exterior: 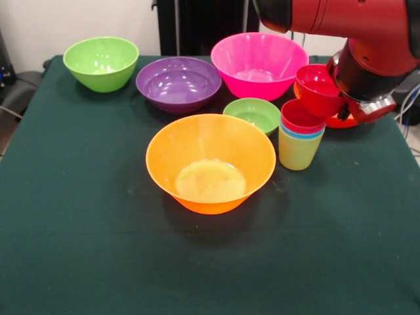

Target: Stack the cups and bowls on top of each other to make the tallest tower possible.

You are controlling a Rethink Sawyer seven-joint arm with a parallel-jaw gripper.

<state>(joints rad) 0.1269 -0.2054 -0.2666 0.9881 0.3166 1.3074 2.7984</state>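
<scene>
small red bowl (319, 90) tilted just above the nested cups (300, 141)

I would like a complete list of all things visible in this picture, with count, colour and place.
Large glossy plastic bowls: four; orange centre, pink far middle, purple left of pink, lime green far left.
Small green bowl: one, between orange and pink.
Small red bowl: one, tilted, held above the cups.
Red-orange bowl: one, mostly hidden behind the gripper.
Nested translucent plastic cups: three; yellow-green lowest, blue, red.
Table: one, dark green cloth.
Gripper: one, on the red arm, upper right.
</scene>
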